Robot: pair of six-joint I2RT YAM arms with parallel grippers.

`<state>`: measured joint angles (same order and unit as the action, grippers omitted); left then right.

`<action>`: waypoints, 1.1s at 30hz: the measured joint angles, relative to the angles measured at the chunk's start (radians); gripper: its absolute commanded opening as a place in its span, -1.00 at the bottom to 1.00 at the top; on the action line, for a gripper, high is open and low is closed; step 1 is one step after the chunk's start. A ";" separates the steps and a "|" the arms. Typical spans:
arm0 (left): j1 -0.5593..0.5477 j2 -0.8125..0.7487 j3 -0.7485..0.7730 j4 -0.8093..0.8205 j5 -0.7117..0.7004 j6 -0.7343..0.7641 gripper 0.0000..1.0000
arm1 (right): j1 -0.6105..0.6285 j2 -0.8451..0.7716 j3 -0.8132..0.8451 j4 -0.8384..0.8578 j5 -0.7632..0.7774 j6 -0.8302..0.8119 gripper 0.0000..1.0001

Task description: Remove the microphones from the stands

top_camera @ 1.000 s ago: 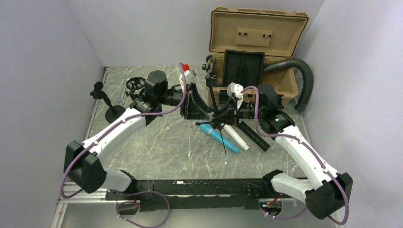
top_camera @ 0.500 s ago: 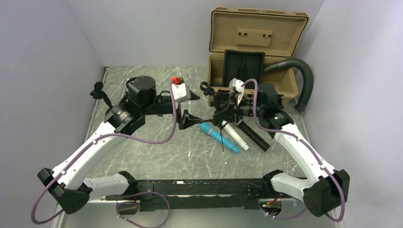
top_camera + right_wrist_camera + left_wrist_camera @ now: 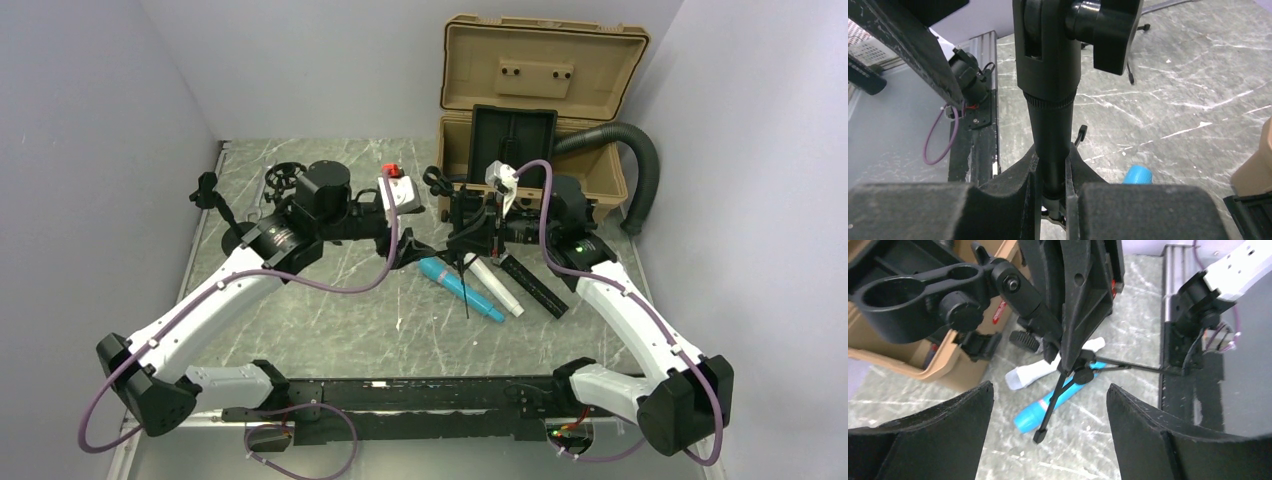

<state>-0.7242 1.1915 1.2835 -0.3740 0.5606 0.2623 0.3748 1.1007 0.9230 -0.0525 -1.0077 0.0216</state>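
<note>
nearest the arm bases, a blue cylinder (image 3: 460,285), a white cylinder (image 3: 497,288) and a black bar (image 3: 535,287) are lying side by side on the marble-patterned table (image 3: 350,310). one thin tripod leg (image 3: 1050,410) of the stand (image 3: 1050,115) is crossing over the blue cylinder. just beyond them, the right gripper (image 3: 1053,172) is pinching the stand's black shaft, its pads (image 3: 1018,175) pressing on both sides below a knurled collar and a knob. the stand is leaning, with its clip (image 3: 933,290) sitting at the top in front of the case (image 3: 545,70). the left gripper (image 3: 1048,387) is hovering just left of the stand, facing the tripod hub, its fingers (image 3: 938,425) spread wide with nothing between them. the clip's ring is looking hollow from the left wrist view, and which item is the microphone i cannot tell. farther back, the tan case is standing open at the table's far right, with a corrugated black hose (image 3: 640,170) curving beside it.
</note>
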 measured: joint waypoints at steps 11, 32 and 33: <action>0.003 0.117 0.013 0.122 0.122 -0.206 0.82 | -0.007 0.003 -0.046 0.102 -0.053 0.081 -1.00; 0.014 0.060 -0.002 0.127 0.161 -0.026 0.31 | -0.010 0.004 -0.066 0.142 -0.076 0.112 -1.00; 0.014 0.060 0.002 0.115 0.158 -0.006 0.25 | -0.010 0.004 -0.066 0.144 -0.076 0.113 -1.00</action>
<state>-0.7097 1.2518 1.2850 -0.2588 0.7189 0.2558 0.3653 1.1049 0.8570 0.0917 -1.0840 0.1349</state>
